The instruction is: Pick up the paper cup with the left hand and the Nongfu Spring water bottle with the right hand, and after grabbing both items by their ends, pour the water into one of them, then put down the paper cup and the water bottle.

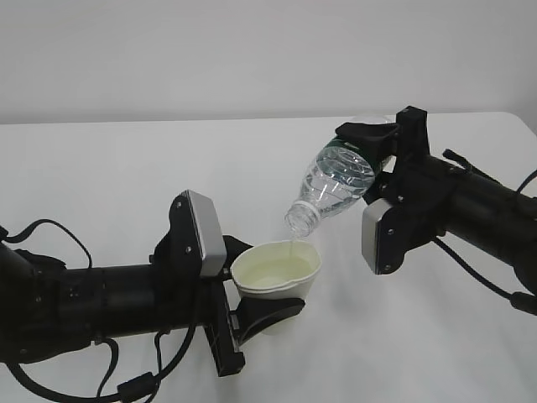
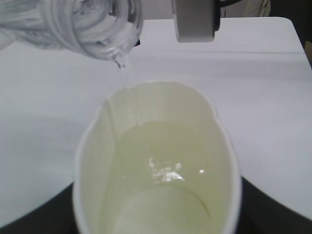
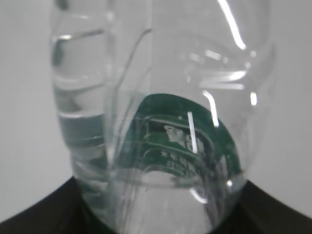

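Two arms meet over the white table, and the pour is under way. On the left, the left hand clamps the paper cup on its upper-to-middle body, jaws set to the cup's width; the cup hangs just above the tabletop, its rolled rim squeezed into an oval. That squeeze says how it handles — thin, soft paper that buckles under pressure and grows heavier as it fills, so a grip with modest force seems wisest. Inside, the pale cream wall is smooth and the water pools roughly half-way up. A thin clear stream falls from the bottle's capless neck, which sits just above the cup's far rim. To the right, the Nongfu Spring water bottle is tilted mouth-down — clear ribbed plastic, dark green label, glossy and probably slippery when wet, springy rather than rigid. The right hand grips it at its base end, jaws closed on the bottle, a fair hold for tipping since the ribs resist sliding.
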You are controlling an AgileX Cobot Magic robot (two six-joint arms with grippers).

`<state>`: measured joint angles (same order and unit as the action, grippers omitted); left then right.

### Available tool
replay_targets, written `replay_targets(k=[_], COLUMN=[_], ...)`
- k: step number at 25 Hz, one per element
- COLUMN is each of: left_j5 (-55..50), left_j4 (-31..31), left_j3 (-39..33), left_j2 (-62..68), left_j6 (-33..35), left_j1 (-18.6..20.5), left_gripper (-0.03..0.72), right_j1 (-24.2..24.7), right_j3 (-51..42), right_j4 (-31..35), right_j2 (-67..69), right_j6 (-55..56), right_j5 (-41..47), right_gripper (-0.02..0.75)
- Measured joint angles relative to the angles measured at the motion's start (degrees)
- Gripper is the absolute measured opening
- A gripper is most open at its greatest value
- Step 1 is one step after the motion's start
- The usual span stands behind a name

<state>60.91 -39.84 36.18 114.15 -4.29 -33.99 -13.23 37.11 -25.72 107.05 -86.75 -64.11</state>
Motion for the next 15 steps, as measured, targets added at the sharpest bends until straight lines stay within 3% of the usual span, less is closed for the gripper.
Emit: replay_targets(k=[15], left_j5=[0.0], left_j4=[0.0], left_j3=[0.0], left_j2=[0.0], left_j6=[0.0], left_j1=[0.0], left_gripper=[0.414], right_j1=[0.0], right_j3=[0.0], right_j4=[0.0], right_j2=[0.0], right_j6=[0.0], right_j5=[0.0], right_gripper=[0.437])
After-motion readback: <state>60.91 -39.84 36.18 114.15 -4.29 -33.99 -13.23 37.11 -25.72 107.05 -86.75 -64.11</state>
